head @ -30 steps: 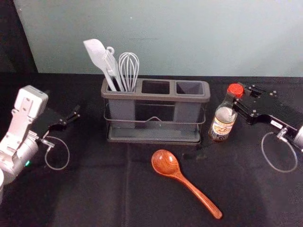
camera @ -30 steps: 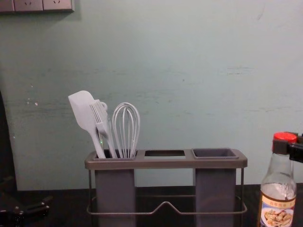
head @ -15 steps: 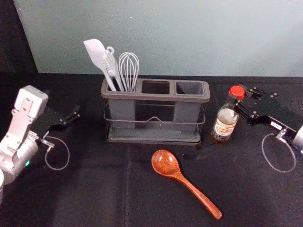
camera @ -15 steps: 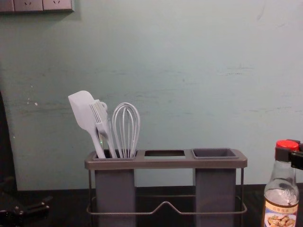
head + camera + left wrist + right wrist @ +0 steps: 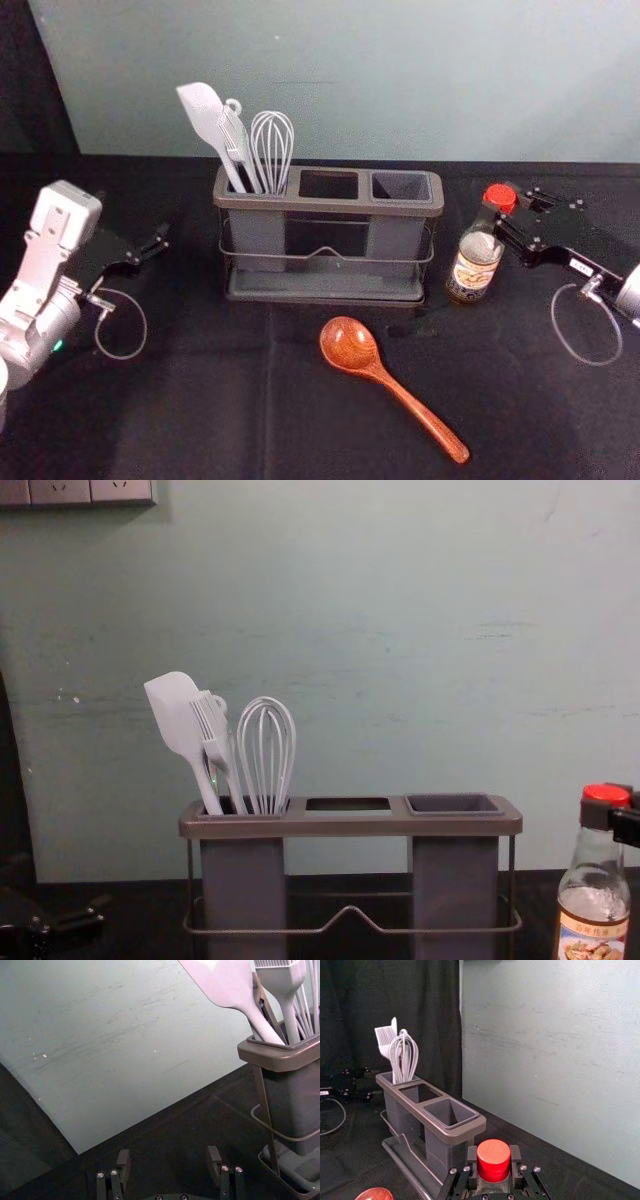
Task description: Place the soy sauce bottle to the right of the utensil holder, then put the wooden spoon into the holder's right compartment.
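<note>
The right gripper (image 5: 493, 1165) is clamped on the bottle (image 5: 474, 264) at its cap (image 5: 500, 197), just right of the holder (image 5: 330, 205). The bottle has moved lower and slightly right; placement appears nearly complete. The chest view cuts off its lower end: contact with the table (image 5: 200, 410) cannot be confirmed. The spoon (image 5: 348, 343) lies near, awaiting step two. The left gripper (image 5: 167, 1165) is parked left, spread wide, empty.
</note>
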### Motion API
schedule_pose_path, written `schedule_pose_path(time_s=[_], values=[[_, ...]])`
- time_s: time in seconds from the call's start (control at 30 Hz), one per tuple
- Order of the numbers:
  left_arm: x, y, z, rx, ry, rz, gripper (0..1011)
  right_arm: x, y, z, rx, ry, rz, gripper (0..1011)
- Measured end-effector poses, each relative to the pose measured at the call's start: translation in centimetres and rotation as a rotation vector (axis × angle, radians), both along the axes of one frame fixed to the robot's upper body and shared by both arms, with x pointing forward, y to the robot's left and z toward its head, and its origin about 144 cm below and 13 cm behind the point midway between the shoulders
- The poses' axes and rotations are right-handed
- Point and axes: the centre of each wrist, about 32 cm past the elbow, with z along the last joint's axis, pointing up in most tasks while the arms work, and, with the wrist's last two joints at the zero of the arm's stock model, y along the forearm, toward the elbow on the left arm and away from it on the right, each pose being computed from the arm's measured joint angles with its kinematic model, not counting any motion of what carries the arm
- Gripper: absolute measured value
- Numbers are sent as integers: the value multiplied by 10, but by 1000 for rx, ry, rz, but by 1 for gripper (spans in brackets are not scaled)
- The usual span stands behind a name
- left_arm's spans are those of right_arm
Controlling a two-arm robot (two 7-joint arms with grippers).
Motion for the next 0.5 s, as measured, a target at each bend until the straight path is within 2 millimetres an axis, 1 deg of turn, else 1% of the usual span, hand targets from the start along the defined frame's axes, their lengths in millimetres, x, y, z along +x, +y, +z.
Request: schedule_pose_path(time_s=[0.5], values=[[0, 0, 0, 0, 0, 0, 1005, 3, 2, -1, 10, -1, -3, 373]])
